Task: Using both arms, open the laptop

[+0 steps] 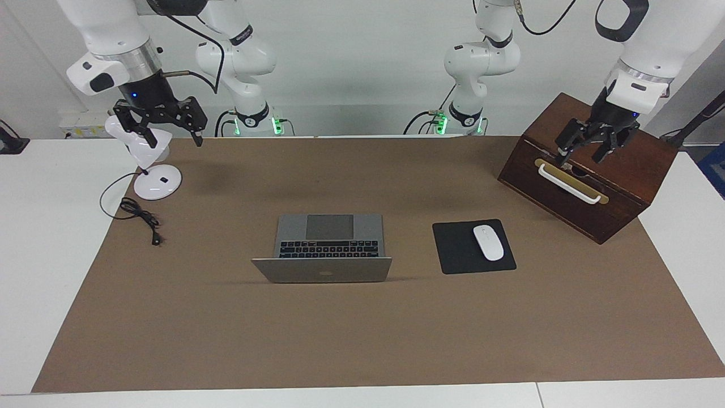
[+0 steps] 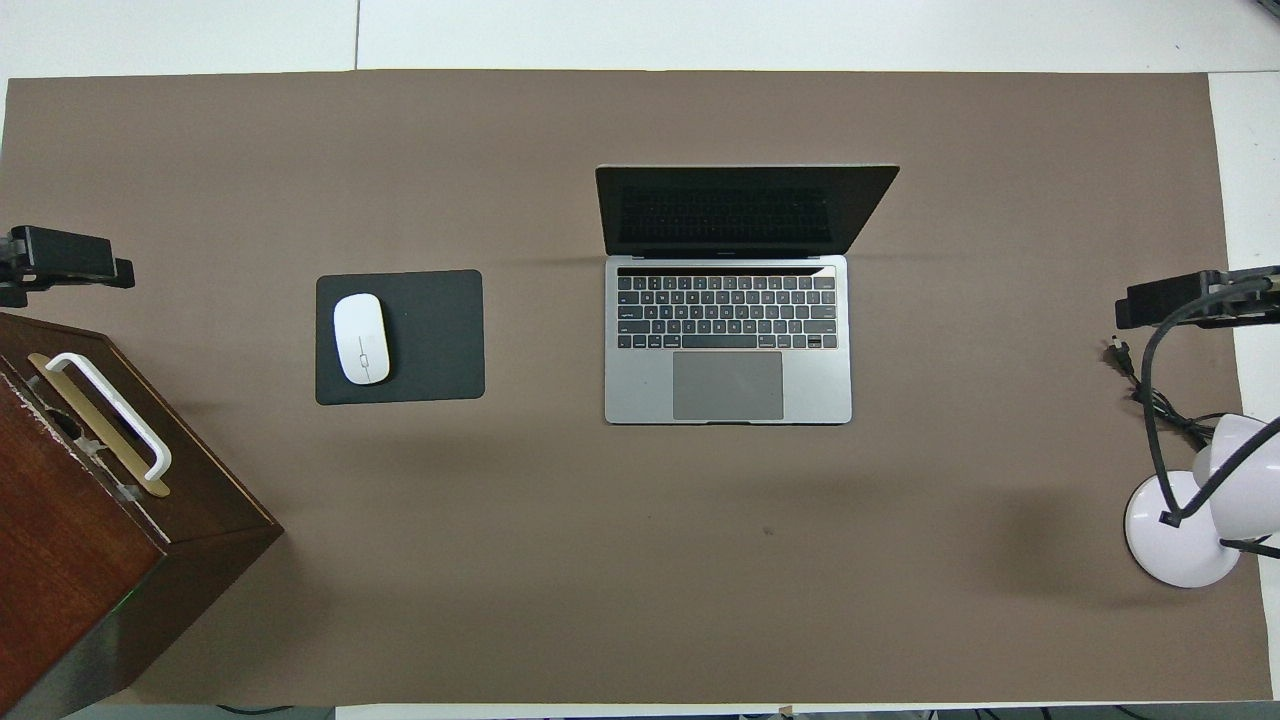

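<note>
The silver-grey laptop (image 1: 328,235) stands open in the middle of the brown mat, its lid raised with the apple logo facing away from the robots. The black keys, grey trackpad and dark screen show in the overhead view (image 2: 728,340). My left gripper (image 1: 580,156) hangs open and empty over the wooden box at the left arm's end, apart from the laptop; its tip shows in the overhead view (image 2: 70,262). My right gripper (image 1: 173,139) hangs open and empty over the white lamp at the right arm's end; it also shows in the overhead view (image 2: 1180,300).
A dark wooden box (image 1: 623,187) with a white handle (image 1: 568,182) stands at the left arm's end. A black mouse pad (image 1: 453,249) with a white mouse (image 1: 488,242) lies beside the laptop. A white desk lamp (image 1: 157,181) and its black cable (image 1: 140,218) sit at the right arm's end.
</note>
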Robot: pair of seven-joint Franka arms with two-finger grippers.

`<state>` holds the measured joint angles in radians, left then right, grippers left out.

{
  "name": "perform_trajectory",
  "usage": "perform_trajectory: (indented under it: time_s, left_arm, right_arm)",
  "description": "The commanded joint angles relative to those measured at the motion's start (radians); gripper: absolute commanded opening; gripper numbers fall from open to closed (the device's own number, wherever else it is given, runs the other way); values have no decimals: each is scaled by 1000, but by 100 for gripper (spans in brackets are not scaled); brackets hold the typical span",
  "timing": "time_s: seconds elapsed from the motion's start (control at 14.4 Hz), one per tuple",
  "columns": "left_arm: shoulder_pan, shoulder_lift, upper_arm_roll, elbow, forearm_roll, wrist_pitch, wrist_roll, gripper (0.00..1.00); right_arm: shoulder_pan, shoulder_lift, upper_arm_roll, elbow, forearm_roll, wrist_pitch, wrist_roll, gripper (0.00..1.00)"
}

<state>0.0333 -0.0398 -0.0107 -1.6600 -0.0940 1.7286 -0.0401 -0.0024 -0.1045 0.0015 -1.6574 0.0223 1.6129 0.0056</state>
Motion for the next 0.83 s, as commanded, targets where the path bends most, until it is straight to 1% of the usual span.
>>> perform_trajectory:
  time_s: [0.0,0.35,0.76]
  left_arm:
    - [11,15,-9,31,40,-40,-3,100]
    - [10,3,-9,14,42,-87,-3,100]
    - [20,3,-9,12,42,-87,-3,100]
  right_arm:
    - [1,-6,0,2,-12,-7,5,100]
    - [1,-6,0,2,-13,-8,5,100]
    - [1,-6,0,1,-13,-2,5,100]
